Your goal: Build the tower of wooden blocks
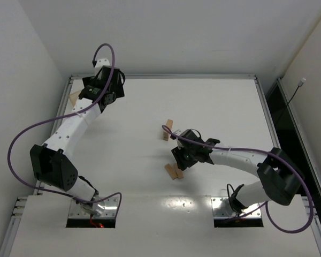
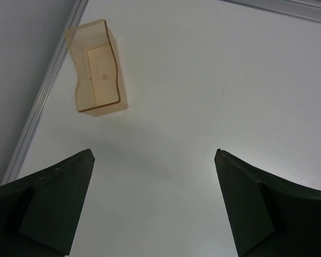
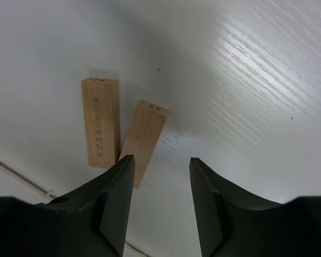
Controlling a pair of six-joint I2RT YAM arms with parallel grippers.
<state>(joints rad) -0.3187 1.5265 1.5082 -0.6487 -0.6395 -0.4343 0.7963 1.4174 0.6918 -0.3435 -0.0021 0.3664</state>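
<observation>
Two light-tan wood blocks lie flat side by side on the table (image 1: 174, 171); in the right wrist view one (image 3: 100, 122) has printed characters on its face and the other (image 3: 144, 140) is angled beside it. My right gripper (image 3: 161, 160) is open and empty just above them, its left finger over the near end of the angled block; it also shows in the top view (image 1: 178, 160). A small low cluster of wood blocks (image 1: 167, 130) sits further back at the table's middle. No tall tower shows. My left gripper (image 2: 154, 155) is open and empty at the far left.
A translucent amber box (image 2: 96, 67) lies by the table's left rail (image 2: 43, 101), just ahead of my left gripper; it also peeks out beside the left arm in the top view (image 1: 75, 98). White walls close the back and sides.
</observation>
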